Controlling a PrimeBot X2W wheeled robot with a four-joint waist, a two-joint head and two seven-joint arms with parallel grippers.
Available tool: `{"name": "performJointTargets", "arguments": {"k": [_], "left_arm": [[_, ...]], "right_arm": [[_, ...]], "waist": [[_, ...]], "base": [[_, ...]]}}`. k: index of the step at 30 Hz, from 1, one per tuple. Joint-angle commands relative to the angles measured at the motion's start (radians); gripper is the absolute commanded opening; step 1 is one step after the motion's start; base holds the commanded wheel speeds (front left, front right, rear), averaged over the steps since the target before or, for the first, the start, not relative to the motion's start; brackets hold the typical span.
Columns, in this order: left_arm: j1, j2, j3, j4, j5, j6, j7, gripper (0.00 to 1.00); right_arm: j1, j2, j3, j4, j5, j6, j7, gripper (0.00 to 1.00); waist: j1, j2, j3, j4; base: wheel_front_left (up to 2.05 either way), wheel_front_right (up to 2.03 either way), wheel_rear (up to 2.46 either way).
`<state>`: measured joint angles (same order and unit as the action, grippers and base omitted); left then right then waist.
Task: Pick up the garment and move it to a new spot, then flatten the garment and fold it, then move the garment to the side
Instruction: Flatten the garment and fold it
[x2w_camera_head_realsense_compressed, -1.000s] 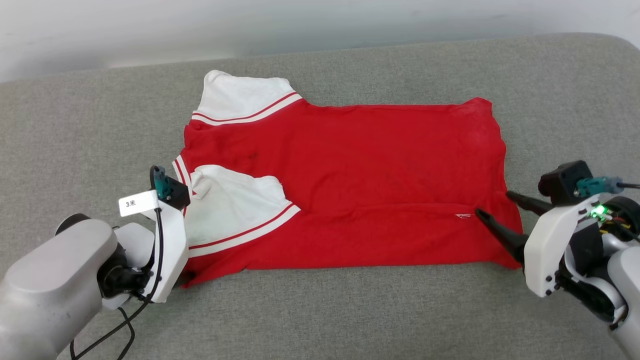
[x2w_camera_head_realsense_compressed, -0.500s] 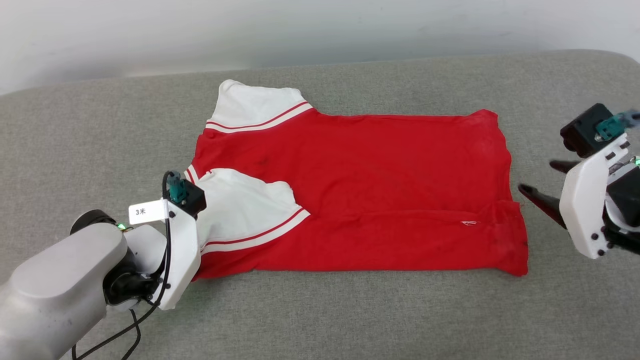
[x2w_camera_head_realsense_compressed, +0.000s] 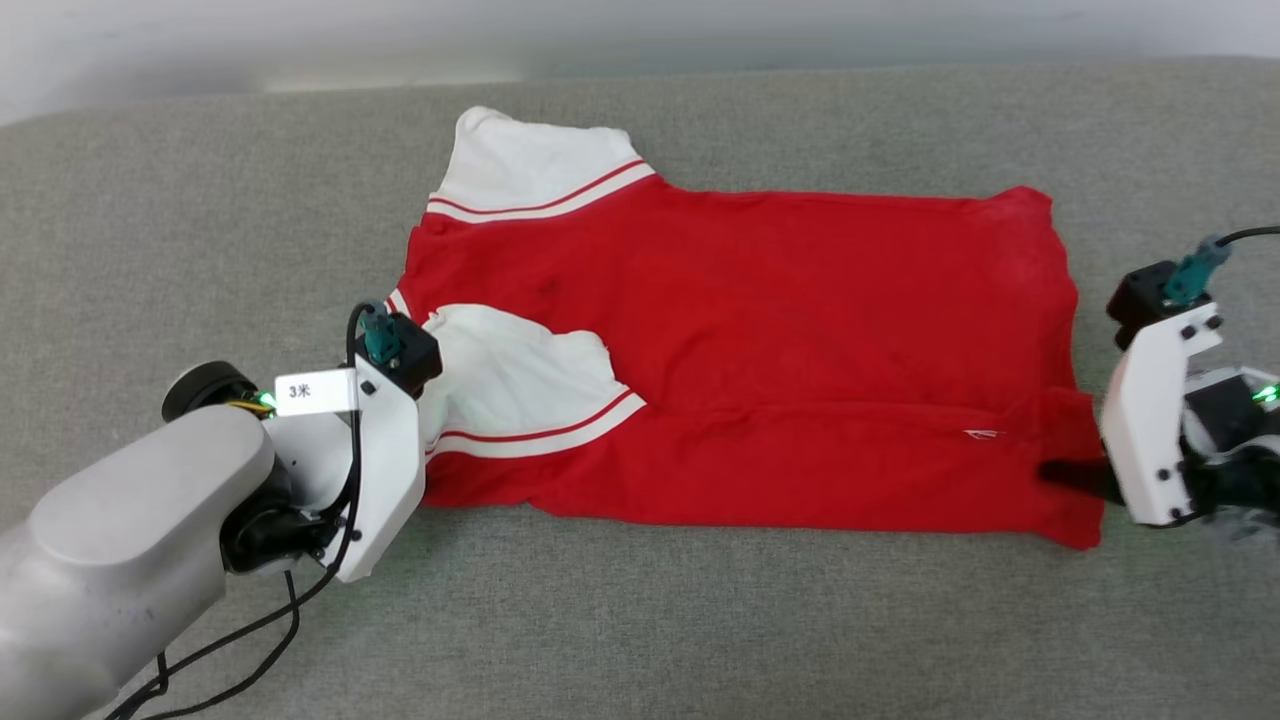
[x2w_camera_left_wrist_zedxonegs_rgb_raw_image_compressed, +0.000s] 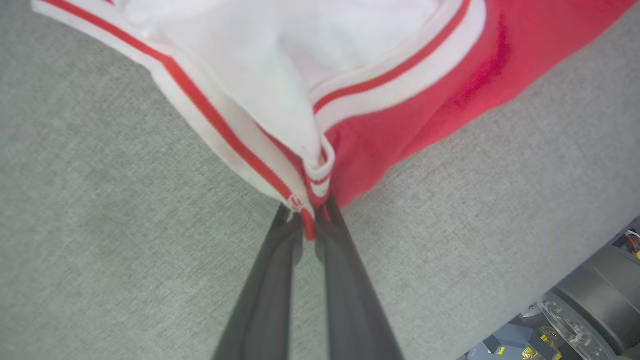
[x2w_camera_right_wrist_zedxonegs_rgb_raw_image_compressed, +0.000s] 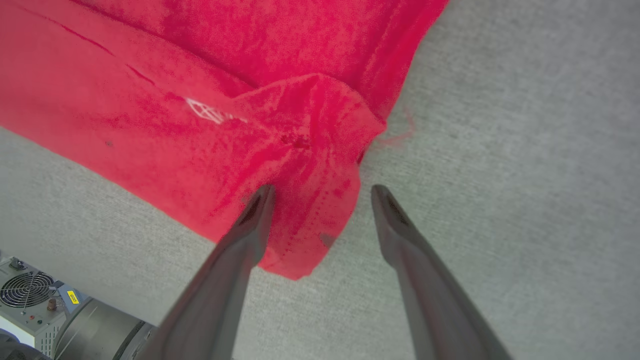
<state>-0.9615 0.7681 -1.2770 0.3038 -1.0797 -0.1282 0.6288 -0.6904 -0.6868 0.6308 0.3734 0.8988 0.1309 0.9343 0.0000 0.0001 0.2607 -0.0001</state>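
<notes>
The garment (x2w_camera_head_realsense_compressed: 780, 340) lies flat on the grey cushion (x2w_camera_head_realsense_compressed: 700, 630), red body to the right, one white sleeve (x2w_camera_head_realsense_compressed: 535, 165) at the far left and another (x2w_camera_head_realsense_compressed: 520, 375) folded onto the near left. In the left wrist view my left gripper (x2w_camera_left_wrist_zedxonegs_rgb_raw_image_compressed: 307, 222) is shut on the garment's striped trim (x2w_camera_left_wrist_zedxonegs_rgb_raw_image_compressed: 300, 200) at its near left corner. The left wrist housing (x2w_camera_head_realsense_compressed: 385, 450) hides those fingers in the head view. My right gripper (x2w_camera_right_wrist_zedxonegs_rgb_raw_image_compressed: 322, 192) is open. Its fingers straddle the garment's near right hem corner (x2w_camera_right_wrist_zedxonegs_rgb_raw_image_compressed: 320, 220), one fingertip (x2w_camera_right_wrist_zedxonegs_rgb_raw_image_compressed: 262, 195) resting on the red cloth.
The grey cushion runs well beyond the garment on every side, with a pale wall (x2w_camera_head_realsense_compressed: 600, 40) behind it. A black cable (x2w_camera_head_realsense_compressed: 250, 640) trails from my left arm. Parts of my own base (x2w_camera_right_wrist_zedxonegs_rgb_raw_image_compressed: 40, 295) show beyond the cushion's edge.
The head camera has shifted. My left gripper closed on the trim at the near left corner. My right gripper lifted off the right edge, then came down at the near right hem corner.
</notes>
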Motion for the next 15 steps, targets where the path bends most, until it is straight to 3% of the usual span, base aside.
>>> {"name": "performJointTargets", "arguments": {"k": [1,7,11,12,13,15], "left_arm": [[-0.016,-0.004,0.000,-0.001,0.005,-0.002,-0.008,0.00],[-0.029,-0.008,-0.002,0.003,0.011,-0.002,-0.019,0.00],[-0.023,-0.004,-0.003,0.009,0.004,-0.002,-0.027,0.00],[-0.019,-0.001,-0.003,0.011,0.001,-0.002,-0.031,0.00],[-0.014,0.001,-0.003,0.015,-0.003,-0.001,-0.036,0.00],[-0.008,0.007,-0.003,0.017,-0.011,-0.001,-0.047,0.00]], "right_arm": [[0.022,0.034,0.000,0.026,-0.005,0.000,-0.009,1.00],[0.120,0.124,0.082,0.081,-0.027,0.002,-0.020,1.00],[0.137,0.140,0.103,0.084,-0.023,0.004,-0.062,1.00],[0.130,0.136,0.100,0.079,-0.019,0.004,-0.077,0.47],[0.119,0.129,0.097,0.073,-0.018,0.004,-0.093,0.00],[0.098,0.102,0.093,0.055,-0.020,0.003,-0.122,0.00]], "waist": [[0.0000,-0.0001,0.021,0.009],[0.0000,-0.0001,0.047,0.016],[0.0000,-0.0001,0.047,0.014],[0.0000,-0.0001,0.042,0.012],[0.0000,-0.0001,0.036,0.010],[0.0000,-0.0001,0.019,0.008]], "base": [[0.00,0.00,0.00],[0.00,0.00,0.00],[0.00,0.00,0.00],[0.00,0.00,0.00],[0.00,0.00,0.00],[0.00,0.00,0.00]]}}
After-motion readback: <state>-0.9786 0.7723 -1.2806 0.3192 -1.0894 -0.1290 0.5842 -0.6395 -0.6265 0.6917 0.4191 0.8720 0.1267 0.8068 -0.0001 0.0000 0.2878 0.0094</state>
